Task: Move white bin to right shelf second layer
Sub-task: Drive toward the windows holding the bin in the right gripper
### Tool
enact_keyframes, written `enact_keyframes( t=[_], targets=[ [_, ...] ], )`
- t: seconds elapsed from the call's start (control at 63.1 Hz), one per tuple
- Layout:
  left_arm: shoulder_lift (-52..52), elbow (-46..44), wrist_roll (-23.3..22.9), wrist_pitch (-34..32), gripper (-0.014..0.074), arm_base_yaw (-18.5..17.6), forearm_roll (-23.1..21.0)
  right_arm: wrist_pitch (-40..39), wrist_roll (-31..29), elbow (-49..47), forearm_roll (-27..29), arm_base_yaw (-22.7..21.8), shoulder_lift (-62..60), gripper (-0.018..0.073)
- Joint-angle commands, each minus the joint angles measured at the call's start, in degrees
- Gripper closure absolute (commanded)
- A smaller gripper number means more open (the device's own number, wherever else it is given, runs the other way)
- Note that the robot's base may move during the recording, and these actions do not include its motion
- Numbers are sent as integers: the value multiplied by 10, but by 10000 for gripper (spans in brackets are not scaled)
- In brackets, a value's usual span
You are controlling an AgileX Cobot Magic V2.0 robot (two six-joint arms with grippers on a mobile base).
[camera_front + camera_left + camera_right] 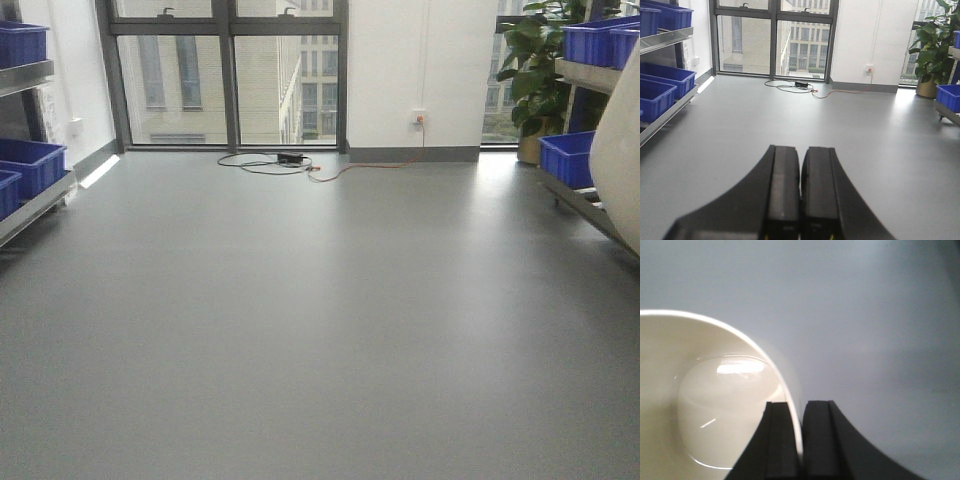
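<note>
The white bin (715, 405) fills the left of the right wrist view, glossy cream inside, hanging above the grey floor. My right gripper (801, 405) is shut on its rim, one finger inside the wall and one outside. In the front view only the bin's outer wall (620, 170) shows, at the right edge. Behind it stands the right shelf (585, 75), partly hidden; I cannot tell which level is the second layer. My left gripper (801, 148) is shut on nothing, held over open floor.
Blue crates (568, 158) sit on the right shelf. More blue crates (30, 165) fill a steel rack on the left. A potted plant (535, 70) stands in the far right corner. Cables (290, 160) lie on the floor below the window.
</note>
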Motion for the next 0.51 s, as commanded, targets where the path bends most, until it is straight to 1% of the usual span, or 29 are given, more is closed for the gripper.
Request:
enact_keyframes(
  t=[0.0,0.491],
  targets=[
    [-10,16,-3,-50,512,-3,-1,-46,-1,-16,-1,-4,-3,507],
    [-10,16,-3,-50,512,-3,-1,-46,-1,-16,-1,-4,-3,507]
  ],
)
